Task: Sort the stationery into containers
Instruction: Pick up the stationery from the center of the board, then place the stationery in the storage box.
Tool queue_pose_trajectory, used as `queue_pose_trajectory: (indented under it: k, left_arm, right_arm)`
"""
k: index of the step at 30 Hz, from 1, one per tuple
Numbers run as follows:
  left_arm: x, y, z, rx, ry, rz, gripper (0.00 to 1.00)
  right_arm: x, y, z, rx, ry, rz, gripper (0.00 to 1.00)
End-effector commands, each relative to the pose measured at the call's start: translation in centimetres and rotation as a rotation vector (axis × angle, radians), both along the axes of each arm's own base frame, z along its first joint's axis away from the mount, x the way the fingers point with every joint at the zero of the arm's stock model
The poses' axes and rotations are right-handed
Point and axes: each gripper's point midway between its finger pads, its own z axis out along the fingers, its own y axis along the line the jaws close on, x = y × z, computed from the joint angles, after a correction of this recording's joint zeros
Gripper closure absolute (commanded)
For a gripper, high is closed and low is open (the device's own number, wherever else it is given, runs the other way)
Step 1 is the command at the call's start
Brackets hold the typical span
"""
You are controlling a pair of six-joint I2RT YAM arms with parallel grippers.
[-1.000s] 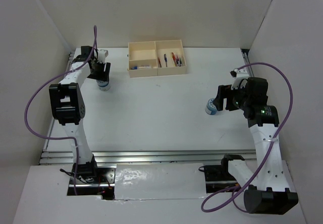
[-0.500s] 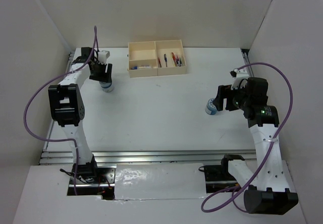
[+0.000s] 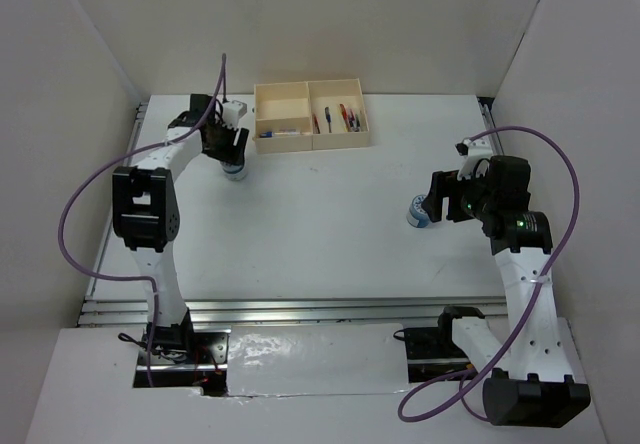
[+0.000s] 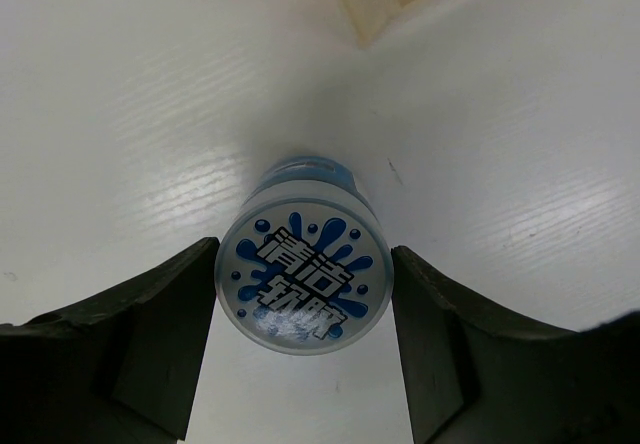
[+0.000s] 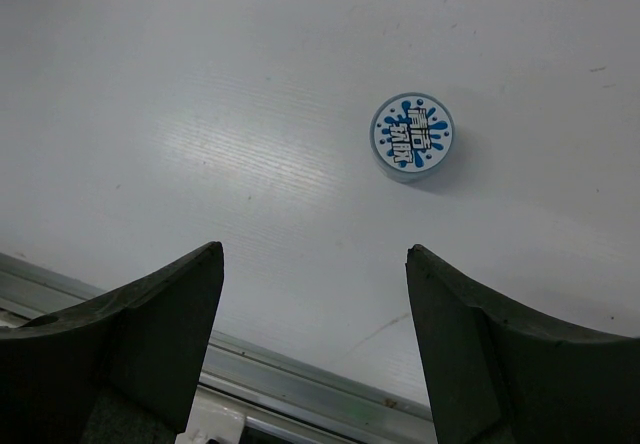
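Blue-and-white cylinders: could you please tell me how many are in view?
2 cylinders: one clamped in the left gripper near the box, one free on the table before the right gripper.

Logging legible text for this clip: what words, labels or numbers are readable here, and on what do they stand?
"清洁软胶", white on a blue splash: top of the held cylinder in the left end effector.
On the loose cylinder: a similar splash label, too small to read.
On the box and pens: no readable text.
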Motion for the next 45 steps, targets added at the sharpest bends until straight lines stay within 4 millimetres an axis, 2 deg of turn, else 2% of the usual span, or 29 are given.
queue_pose_trajectory:
  k: [1,7,11,14,17,19,23,25,27,33,35,36,38,39,45]
  left_arm:
    - [0.8,0.4,2.7,-0.031,-0.111,0.027,0.57]
    - [0.8,-0.1,1.7,-0.049,-0.13,0.023,0.61]
    - [1.2,-0.2,3.6,-0.071,-0.17,0.034,0.68]
    - [1.6,-0.2,7.1,-0.096,-0.242,0.051,0.77]
    - [2.1,-0.5,11.6,-0.138,-0.361,0.064,0.82]
    - [2.5,-1.0,15.2,-0.165,-0.474,0.058,0.86]
    - [3.3,-3.1,20.7,-0.188,-0.634,0.011,0.91]
    - [4.0,-4.6,22.7,-0.202,-0.697,-0.019,0.93]
    - [5.1,-6.0,23.8,-0.213,-0.749,-0.041,0.95]
    - [8.3,-8.4,23.7,-0.3,-0.819,-0.03,0.98]
    - [9.6,-8.7,22.5,-0.297,-0.814,-0.007,0.99]
    - [10.0,-9.1,23.0,-0.295,-0.834,-0.012,0.99]
    - [11.0,-9.4,21.8,-0.269,-0.833,-0.001,0.99]
    - [11.2,-9.9,22.2,-0.267,-0.851,-0.009,0.99]
    - [13.6,-9.9,20.9,-0.243,-0.871,0.037,0.99]
  right_arm:
    - [-0.2,-0.1,0.1,-0.005,-0.011,0.004,0.2]
    - [-0.1,-0.1,0.3,0.0,-0.012,0.002,0.2]
    - [-0.3,-0.2,0.2,-0.004,-0.012,0.0,0.2]
    - [-0.3,-0.1,0.2,-0.007,-0.018,0.001,0.2]
    - [-0.3,0.0,0.0,0.001,-0.013,0.004,0.2]
    - [-0.1,0.1,0.0,0.009,-0.012,0.009,0.21]
    - [0.0,0.1,0.1,0.014,-0.012,0.007,0.21]
    - [0.0,0.2,0.0,0.013,-0.012,0.007,0.21]
    - [-0.1,0.1,-0.1,0.012,-0.012,0.006,0.2]
    - [-0.3,-0.2,-0.4,-0.004,-0.011,-0.001,0.21]
    - [-0.4,-0.2,-0.5,-0.008,-0.009,0.0,0.2]
    - [-0.4,-0.3,-0.6,-0.01,-0.008,-0.002,0.21]
    - [-0.3,-0.4,-0.6,-0.012,-0.008,-0.003,0.21]
    - [-0.4,-0.4,-0.8,-0.014,-0.004,0.0,0.21]
    - [-0.4,-0.4,-1.5,-0.013,0.011,-0.002,0.21]
